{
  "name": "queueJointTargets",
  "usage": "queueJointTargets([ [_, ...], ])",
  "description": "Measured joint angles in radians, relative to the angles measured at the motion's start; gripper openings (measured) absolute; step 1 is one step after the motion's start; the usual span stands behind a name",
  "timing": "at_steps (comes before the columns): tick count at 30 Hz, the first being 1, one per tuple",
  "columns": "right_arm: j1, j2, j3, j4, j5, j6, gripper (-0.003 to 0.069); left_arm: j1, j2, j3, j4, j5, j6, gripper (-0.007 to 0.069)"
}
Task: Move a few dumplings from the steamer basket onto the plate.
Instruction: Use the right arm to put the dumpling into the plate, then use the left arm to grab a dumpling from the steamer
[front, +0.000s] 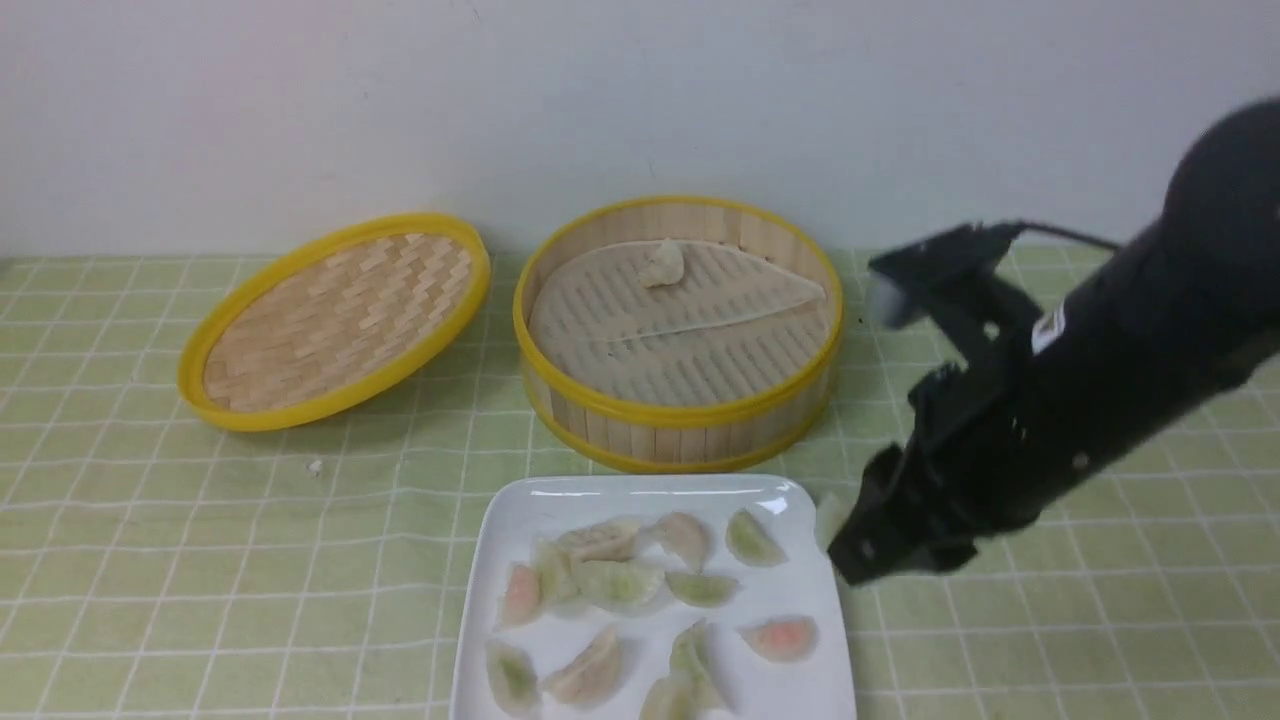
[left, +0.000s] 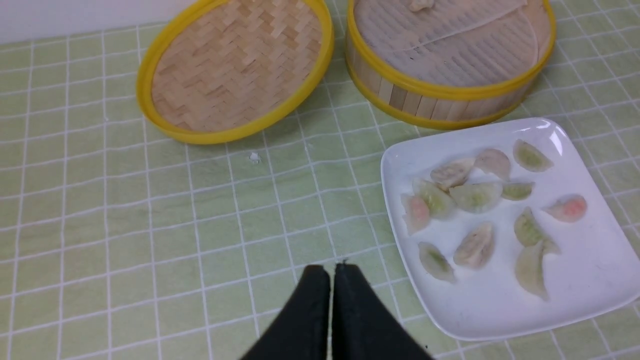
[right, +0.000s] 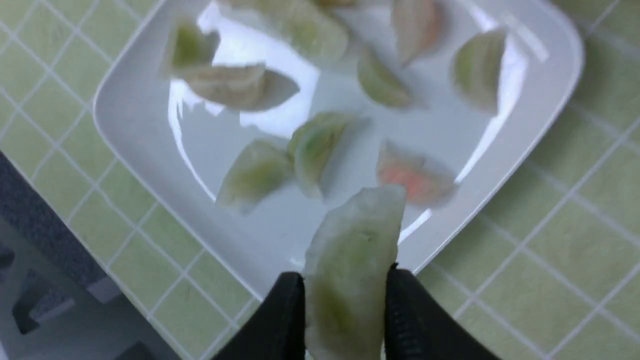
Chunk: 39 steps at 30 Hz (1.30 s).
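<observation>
The steamer basket (front: 690, 435) stands at the back centre, and one pale dumpling (front: 662, 263) lies on its ridged liner near the far wall. In front of it the white square plate (front: 560, 500) carries several dumplings, green-tinted, pale and pink. My right gripper (front: 845, 545) hovers by the plate's right edge, shut on a green-tinted dumpling (right: 350, 260) that sticks out past the fingertips over the plate's rim (right: 280, 235). My left gripper (left: 331, 270) is shut with nothing in it. It hangs above the cloth just left of the plate (left: 500, 310) and is out of the front view.
A shallow woven lid (front: 335, 320) with a yellow rim leans tilted at the left of the basket. A small white crumb (front: 315, 466) lies on the green checked cloth in front of the lid. A pale wall closes the back.
</observation>
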Motion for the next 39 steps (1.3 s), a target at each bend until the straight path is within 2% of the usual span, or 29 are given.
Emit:
queueJointTargets([
  [7, 0.139, 0.075, 0.122, 0.02, -0.194, -0.005, 0.0188, 0.0, 0.019, 0.0, 0.0, 0.0, 0.0, -0.0006],
  [14, 0.168, 0.151, 0.123, 0.03, -0.234, 0.011, 0.021, 0.0, 0.059, 0.0, -0.005, 0.0, 0.0, -0.0006],
  [22, 0.168, 0.162, 0.123, 0.024, -0.239, 0.048, 0.0425, 0.0, 0.185, 0.0, -0.003, -0.073, 0.003, -0.0006],
  [24, 0.168, 0.154, 0.117, 0.014, -0.207, 0.077, 0.0454, 0.0, 0.239, -0.007, -0.005, -0.119, 0.018, -0.0006],
  [26, 0.168, 0.135, 0.106, -0.007, -0.159, 0.111, 0.0452, 0.0, 0.294, -0.037, -0.012, -0.146, 0.037, -0.0006],
  [31, 0.168, 0.003, 0.059, -0.097, -0.073, 0.184, 0.0337, 0.0, 0.478, -0.192, -0.061, -0.167, 0.11, -0.0006],
  [32, 0.168, -0.083, 0.046, -0.131, -0.058, 0.213, 0.0268, 0.0, 0.555, -0.267, -0.104, -0.175, 0.164, -0.0006],
  [35, 0.168, -0.237, 0.037, -0.194, -0.026, 0.263, 0.0141, 0.0, 0.702, -0.389, -0.204, -0.184, 0.289, -0.0006],
  [39, 0.168, -0.427, 0.037, -0.255, 0.024, 0.346, 0.0027, 0.003, 0.906, -0.538, -0.346, -0.185, 0.432, -0.0002],
])
